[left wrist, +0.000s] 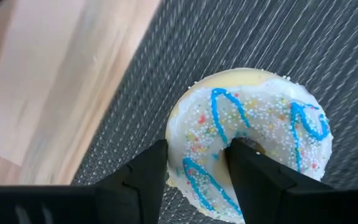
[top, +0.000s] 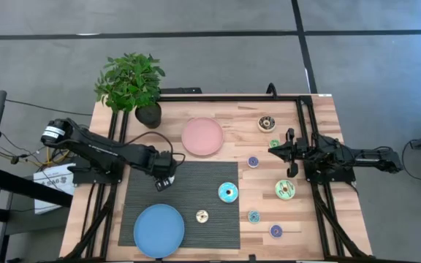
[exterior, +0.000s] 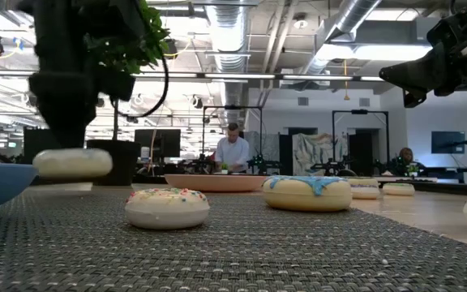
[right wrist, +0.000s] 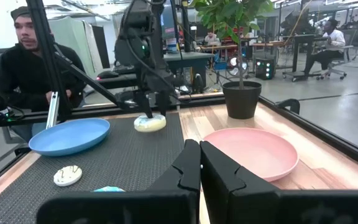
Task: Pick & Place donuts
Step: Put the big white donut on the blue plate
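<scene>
**Thin one-sided grip on a donut over the mat**

The left gripper (left wrist: 194, 171) is pinching the white donut with blue squiggles (left wrist: 250, 140) by one side of its ring, one finger (left wrist: 143, 176) outside the rim and the other (left wrist: 257, 177) down through the hole. In the low view the donut (exterior: 73, 163) is hanging just clear of the grey woven mat (top: 196, 175), close to the mat's edge nearest the pink plate.

Judging from these views, the main hazard is that narrow hold: with only one side of the ring clamped, the free side may be sagging or swinging, and a quick swing toward a plate could let it twist out and drop. A low carry could also be dragging it across the mat's weave or clipping the blue plate's rim.

The right gripper (right wrist: 199, 163) is waiting with its fingers pressed together and empty, over the bare tabletop (top: 320, 124) on the far side of the mat from the blue plate, among the remaining donuts, with the pink plate (top: 202, 136) beyond the mat.

No brand, label or legible writing is showing anywhere.
</scene>
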You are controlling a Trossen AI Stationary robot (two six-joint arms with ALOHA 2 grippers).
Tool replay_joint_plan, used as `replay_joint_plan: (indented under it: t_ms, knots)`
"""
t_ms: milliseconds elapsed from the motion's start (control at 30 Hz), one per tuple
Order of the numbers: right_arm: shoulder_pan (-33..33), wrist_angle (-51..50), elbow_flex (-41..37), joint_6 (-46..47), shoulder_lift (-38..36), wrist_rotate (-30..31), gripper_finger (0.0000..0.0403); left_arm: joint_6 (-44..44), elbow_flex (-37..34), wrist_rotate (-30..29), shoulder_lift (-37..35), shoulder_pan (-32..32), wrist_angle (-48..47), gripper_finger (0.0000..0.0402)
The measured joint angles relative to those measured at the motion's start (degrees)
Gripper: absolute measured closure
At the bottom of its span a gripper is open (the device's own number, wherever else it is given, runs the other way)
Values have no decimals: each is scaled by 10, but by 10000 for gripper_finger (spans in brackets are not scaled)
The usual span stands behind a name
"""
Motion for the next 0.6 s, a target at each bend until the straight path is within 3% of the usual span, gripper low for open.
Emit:
replay_joint_plan:
  t_ms: [333,600]
  knots:
    - [0,0,0,0,0,0,403,-79,92,7,0,-12,-11,243]
    - [0,0,0,0,0,0,403,-234,150,-4,-1,-106,-13,243]
